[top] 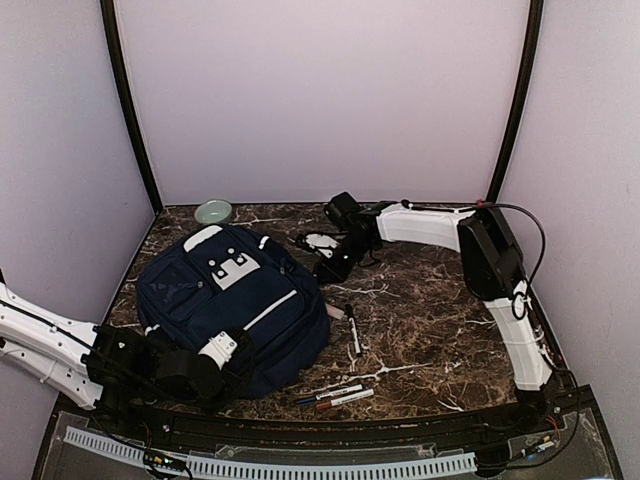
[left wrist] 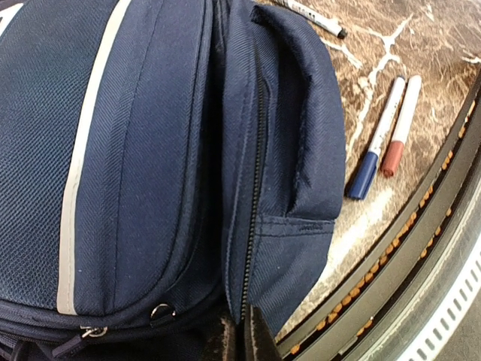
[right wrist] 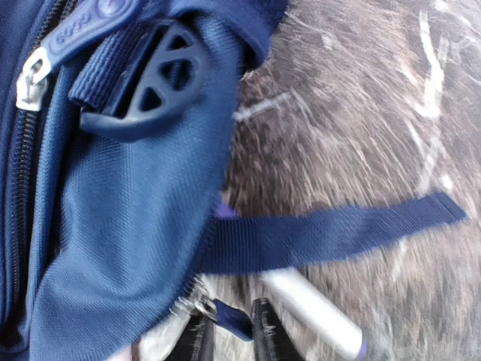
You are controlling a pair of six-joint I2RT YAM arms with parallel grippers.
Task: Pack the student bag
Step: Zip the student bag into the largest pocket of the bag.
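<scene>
The student bag lies flat at the left middle of the table, navy with grey patches and white stripes. My left gripper is at the bag's near edge. In the left wrist view my left gripper is shut on the bag at the edge beside its zip. My right gripper is at the bag's far right corner. In the right wrist view my right gripper is open around a blue zip pull tab of the bag, next to a loose strap.
A blue-capped marker and a red-capped marker lie near the front rail; they also show in the top view. Another marker lies right of the bag. A white marker lies by my right fingers. A green bowl stands at the back.
</scene>
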